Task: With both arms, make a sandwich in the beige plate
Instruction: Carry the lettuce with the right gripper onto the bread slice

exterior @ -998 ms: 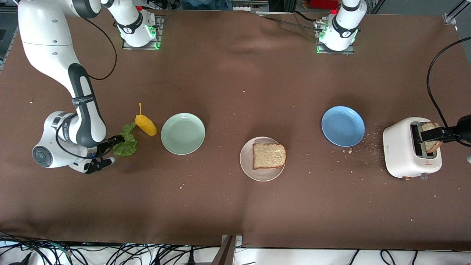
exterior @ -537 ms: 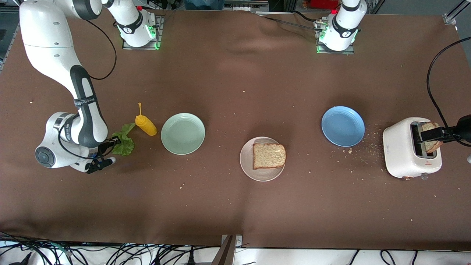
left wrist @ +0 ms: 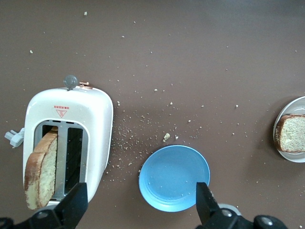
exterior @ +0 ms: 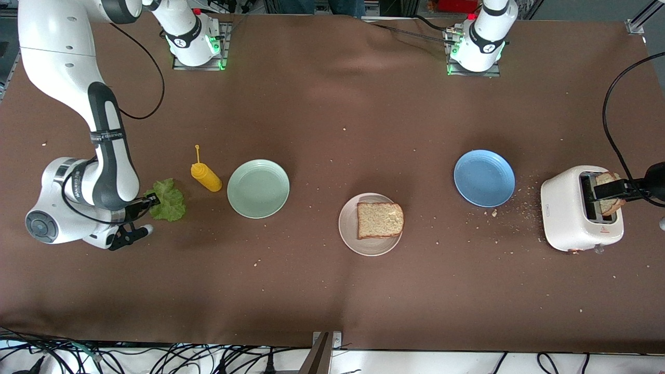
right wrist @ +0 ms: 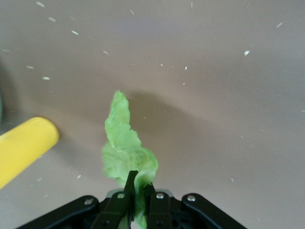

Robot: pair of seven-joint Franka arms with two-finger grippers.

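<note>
In the front view, the right gripper (exterior: 149, 200) is seen closed on the edge of a lettuce leaf (exterior: 167, 199), which is held up over the table (exterior: 322, 119) at the right arm's end, near a yellow squeeze bottle (exterior: 206, 176). A mint-green plate (exterior: 258, 188) is seen beside the bottle, toward the middle of the table. The beige plate (exterior: 349, 228) is found near the centre, with one bread slice (exterior: 380, 219) lying on it and overhanging its rim. A blue plate (exterior: 484, 178) is placed toward the left arm's end, and next to it a white toaster (exterior: 569, 218) with a second bread slice (exterior: 608, 200) standing in its slot. The left gripper (exterior: 615, 190) is seen over the toaster.

In the left wrist view, the left gripper (left wrist: 140, 205) is shown wide open, nothing being held, with the second bread slice (left wrist: 40, 169) upright in the toaster (left wrist: 90, 114) below it and the blue plate (left wrist: 174, 176) alongside.

In the right wrist view, the lettuce leaf (right wrist: 126, 148) is pinched between the nearly shut fingers of the right gripper (right wrist: 138, 191) and hangs above the table, the squeeze bottle (right wrist: 24, 148) lying off to one side.
</note>
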